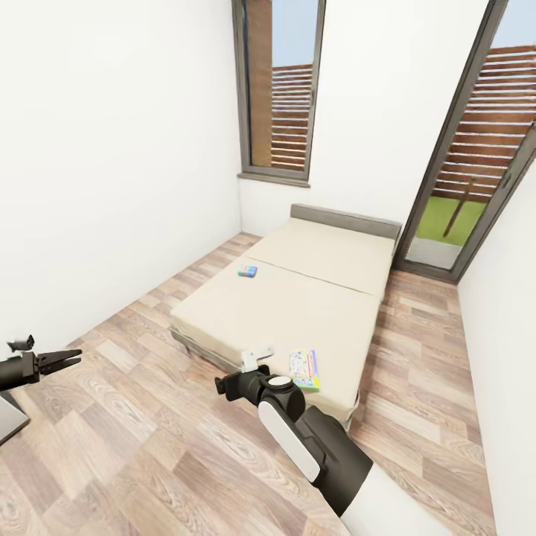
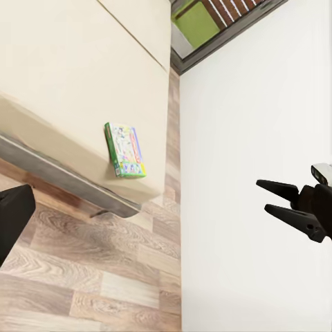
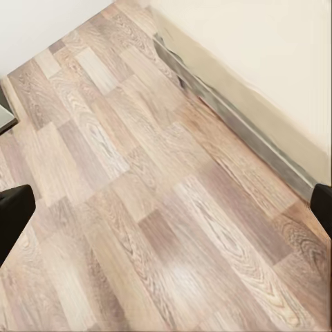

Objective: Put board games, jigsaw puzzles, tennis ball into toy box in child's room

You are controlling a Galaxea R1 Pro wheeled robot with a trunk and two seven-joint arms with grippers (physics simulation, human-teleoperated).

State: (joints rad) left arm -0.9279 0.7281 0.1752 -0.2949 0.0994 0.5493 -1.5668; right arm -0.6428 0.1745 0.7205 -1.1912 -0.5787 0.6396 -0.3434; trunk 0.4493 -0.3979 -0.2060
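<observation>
Both grippers hang wide and empty: left [image 1: 71,359], right [image 1: 223,387]. The white game [image 1: 304,370] just beyond the right one overhangs the bed [image 1: 298,313]; a nudge could tip it off.

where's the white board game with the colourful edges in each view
Head view: the white board game lies on the near corner of the bed, just beyond the right hand.
Left wrist view: it lies at the mattress edge, above the frame.
Right wrist view: not in it.
Shared landmark: the bed's dark grey frame along the wood floor.
</observation>
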